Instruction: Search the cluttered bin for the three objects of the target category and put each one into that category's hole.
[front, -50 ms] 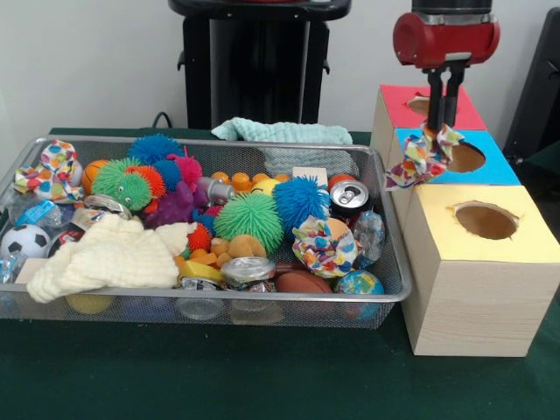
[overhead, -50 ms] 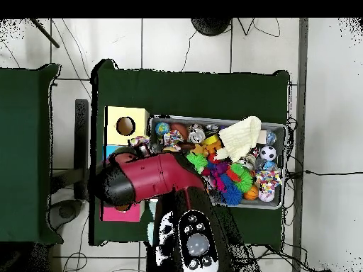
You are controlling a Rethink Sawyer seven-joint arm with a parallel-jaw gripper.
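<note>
Red and black, the arm comes down over the row of three wooden boxes, and its tool (front, -50 ms: 444, 122) has its two dark fingers pressed together on a scrap of multicoloured patterned cloth (front, -50 ms: 422, 157). The cloth hangs from the fingertips, bunched and drooping toward the bin side, just above the blue-topped box (front, -50 ms: 490, 168) and beside its round hole (front, -50 ms: 465, 157). Behind it stands the red-topped box (front, -50 ms: 398, 98), and nearer the camera the yellow-topped box (front, -50 ms: 516, 248), each with a round hole in its lid.

On the green tabletop (front, -50 ms: 262, 376) beside the boxes sits the wire-mesh bin (front, -50 ms: 398, 280), crammed with clutter. A second bundle of the same patterned cloth (front, -50 ms: 322, 248) lies near the bin's box-side end, beside a soda can (front, -50 ms: 349, 198), and a third (front, -50 ms: 51, 171) rests at the opposite end. Between them lie a green spiky ball (front, -50 ms: 249, 218), a blue spiky ball (front, -50 ms: 300, 200) and a cream knitted cloth (front, -50 ms: 109, 254); a small soccer ball (front, -50 ms: 24, 240) and a globe ball (front, -50 ms: 359, 283) lie at opposite ends of the bin.

From overhead, the arm (overhead, -50 ms: 152, 178) covers most of the boxes; only the yellow one (overhead, -50 ms: 126, 125) shows clearly.
</note>
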